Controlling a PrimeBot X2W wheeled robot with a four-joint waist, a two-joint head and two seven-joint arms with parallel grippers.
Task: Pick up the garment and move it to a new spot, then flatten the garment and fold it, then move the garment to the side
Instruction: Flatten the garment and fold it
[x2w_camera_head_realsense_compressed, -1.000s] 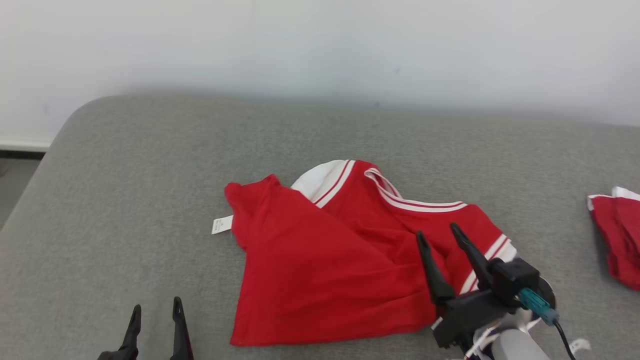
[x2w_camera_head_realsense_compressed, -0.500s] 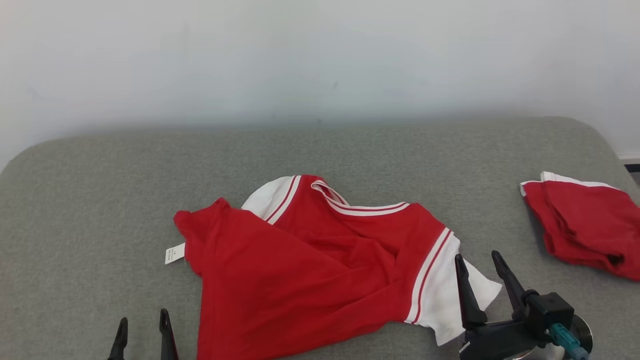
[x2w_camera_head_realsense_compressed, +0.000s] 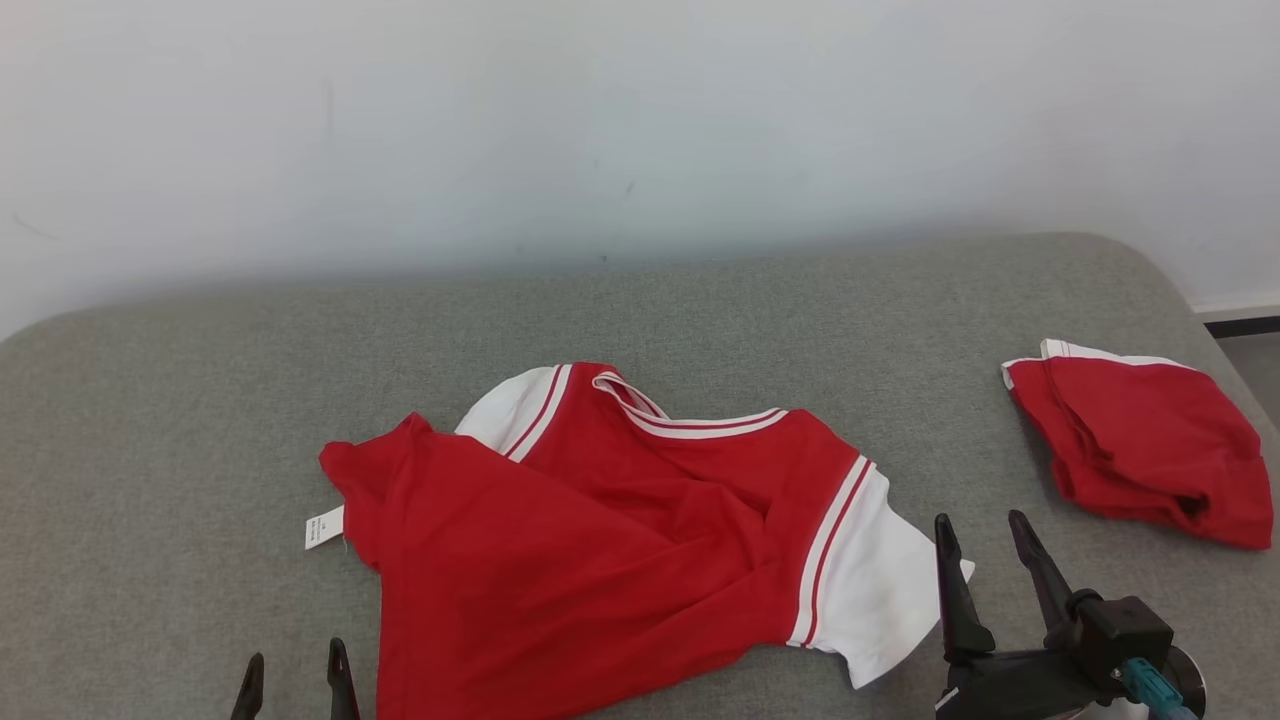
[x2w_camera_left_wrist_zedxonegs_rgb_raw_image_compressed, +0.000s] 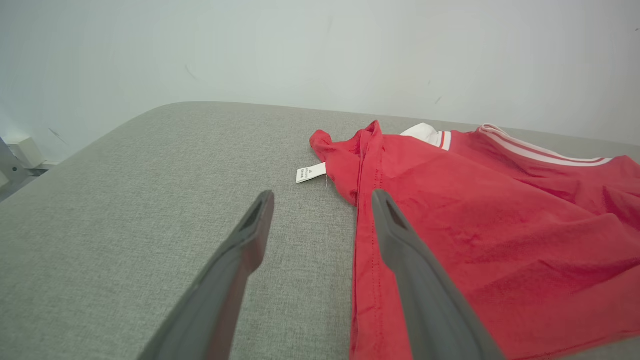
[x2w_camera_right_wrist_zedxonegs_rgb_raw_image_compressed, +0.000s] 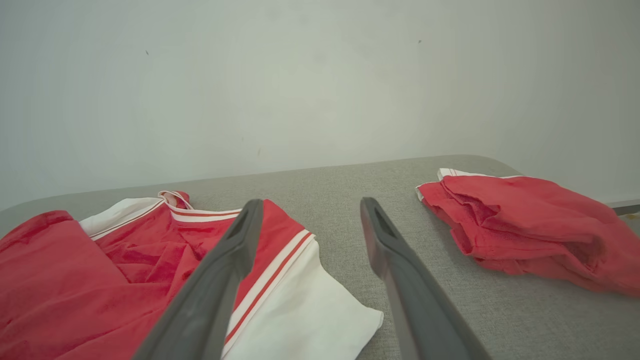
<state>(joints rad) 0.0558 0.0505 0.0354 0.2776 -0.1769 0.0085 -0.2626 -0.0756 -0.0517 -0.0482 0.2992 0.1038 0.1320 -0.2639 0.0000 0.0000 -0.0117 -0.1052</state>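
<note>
Counter, grey and padded: carrying everything, its near edge running out of the head view. Garment, red with white striped trim: lying crumpled mid-counter, one half lapping over the other, neckline facing the wall, and a white sleeve spreading rightward. This is judged to be its new spot, with flattening not yet begun. The layering beneath the top flap is hiding from view, and the lower hem is being cut off by the frame. Bundle, also red: sitting well apart at the counter's right end, probably a finished piece set aside, though what kind is hard to make out. Right end effector: hovering just beside the sleeve's edge, fingers spread and gripping nothing, seemingly lining up on that sleeve. Left end effector: standing spread and empty by the garment's left hem, and whether it is touching the cloth cannot be told. Tag, white: poking out at the garment's left edge, its print too small for reading.
</note>
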